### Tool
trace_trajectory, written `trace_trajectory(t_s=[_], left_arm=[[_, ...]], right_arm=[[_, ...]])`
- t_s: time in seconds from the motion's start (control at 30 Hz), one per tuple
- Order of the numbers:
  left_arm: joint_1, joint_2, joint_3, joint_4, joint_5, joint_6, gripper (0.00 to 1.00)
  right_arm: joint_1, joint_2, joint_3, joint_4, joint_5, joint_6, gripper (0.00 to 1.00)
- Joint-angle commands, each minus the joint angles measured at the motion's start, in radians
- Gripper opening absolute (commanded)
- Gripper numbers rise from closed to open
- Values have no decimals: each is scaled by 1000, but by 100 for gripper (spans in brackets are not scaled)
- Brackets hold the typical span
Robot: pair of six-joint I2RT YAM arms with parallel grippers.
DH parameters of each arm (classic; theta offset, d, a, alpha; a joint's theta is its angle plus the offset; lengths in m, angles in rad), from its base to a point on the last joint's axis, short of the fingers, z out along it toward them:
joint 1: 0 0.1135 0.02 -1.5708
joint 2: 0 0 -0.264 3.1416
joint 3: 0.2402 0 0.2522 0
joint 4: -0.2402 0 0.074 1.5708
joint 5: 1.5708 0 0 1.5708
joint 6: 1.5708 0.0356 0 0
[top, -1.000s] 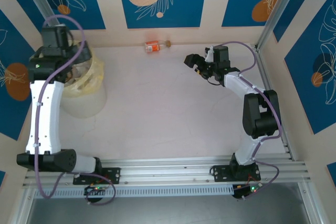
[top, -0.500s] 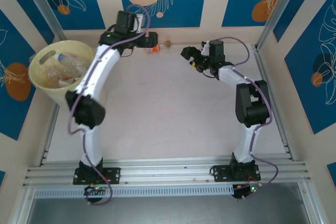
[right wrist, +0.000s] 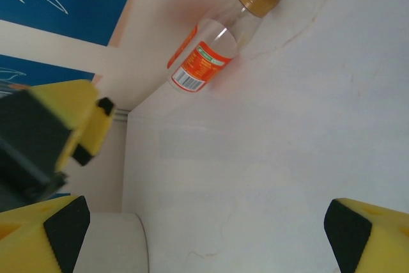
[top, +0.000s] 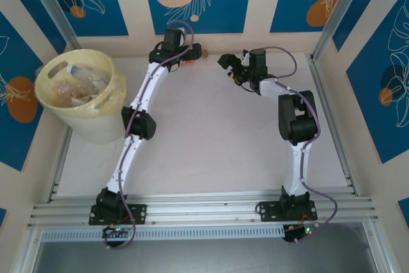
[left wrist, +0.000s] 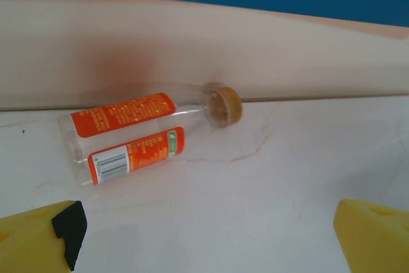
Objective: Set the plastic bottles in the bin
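A clear plastic bottle (left wrist: 131, 137) with an orange label and a tan cap lies on its side against the far wall; the right wrist view has it too (right wrist: 211, 46). My left gripper (top: 193, 50) hovers just short of it, open, yellow fingertips (left wrist: 38, 241) wide apart with nothing between them (left wrist: 208, 244). My right gripper (top: 225, 62) is to the bottle's right, open and empty (right wrist: 204, 238). The pale-yellow bin (top: 96, 126) stands at the far left with several bottles (top: 73, 84) inside its liner. From above, the left gripper covers most of the bottle by the wall.
The left gripper's yellow finger (right wrist: 80, 119) juts in at the left of the right wrist view. The far wall (top: 223, 41) runs right behind the bottle. An aluminium rail (top: 204, 206) crosses the near edge. The right arm's links (top: 295, 119) stand along the right side.
My left arm has swung from above the bin across to the bottle at the far wall, staying open. My right gripper has edged left and toward the wall, still open.
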State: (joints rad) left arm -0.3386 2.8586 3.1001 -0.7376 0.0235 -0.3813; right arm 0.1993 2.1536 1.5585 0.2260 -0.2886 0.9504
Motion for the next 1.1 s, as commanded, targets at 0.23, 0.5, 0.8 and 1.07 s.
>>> trace_trajectory(t_s=[0.23,0.5,0.8,1.07], left_arm=[[86,203,56,310,-27,-180,100],[101,229,-31,550,196,-215,100],[99,242,-49,634,300,-236,100],[119,250,-53,557,54,-282,100]], right_arm=[[31,125,132,44,2,40,97],[32,149,148,30,1,35,96],[24,151,152,6,1,19,96],[8,178,211,-47,19,-37,96]])
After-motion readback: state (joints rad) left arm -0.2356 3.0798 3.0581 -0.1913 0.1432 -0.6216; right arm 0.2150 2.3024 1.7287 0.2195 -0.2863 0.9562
